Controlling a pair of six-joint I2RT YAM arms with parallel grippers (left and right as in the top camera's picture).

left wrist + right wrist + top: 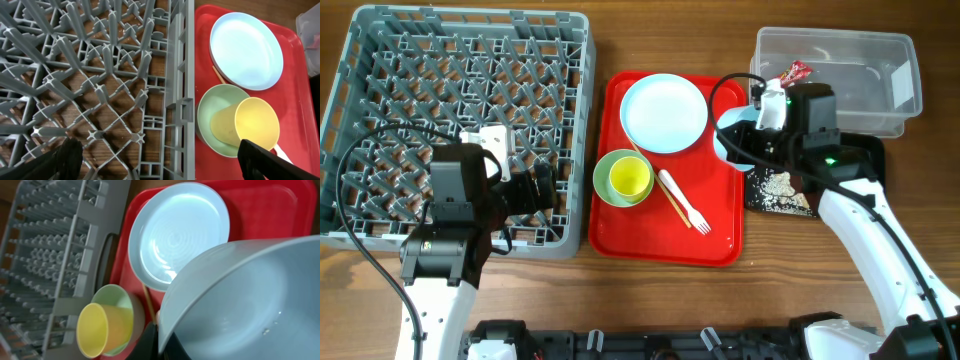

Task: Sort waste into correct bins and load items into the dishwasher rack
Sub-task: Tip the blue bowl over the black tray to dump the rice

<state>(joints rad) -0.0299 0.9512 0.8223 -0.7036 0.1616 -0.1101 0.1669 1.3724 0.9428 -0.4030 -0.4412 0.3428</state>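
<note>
While your right fingers (167, 347) clamp the blue bowl (240, 305), the rack (470, 18) lies left beyond the red tray (620, 235); your left fingers (67, 157), spread empty, hover nearer.

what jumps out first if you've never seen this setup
The bright red tray in the middle, carrying a pale blue plate and a yellow cup standing in a green bowl. Left of it sits the big grey pegged rack. At the tray's right edge, the right gripper holds a pale blue bowl by its rim.
</note>
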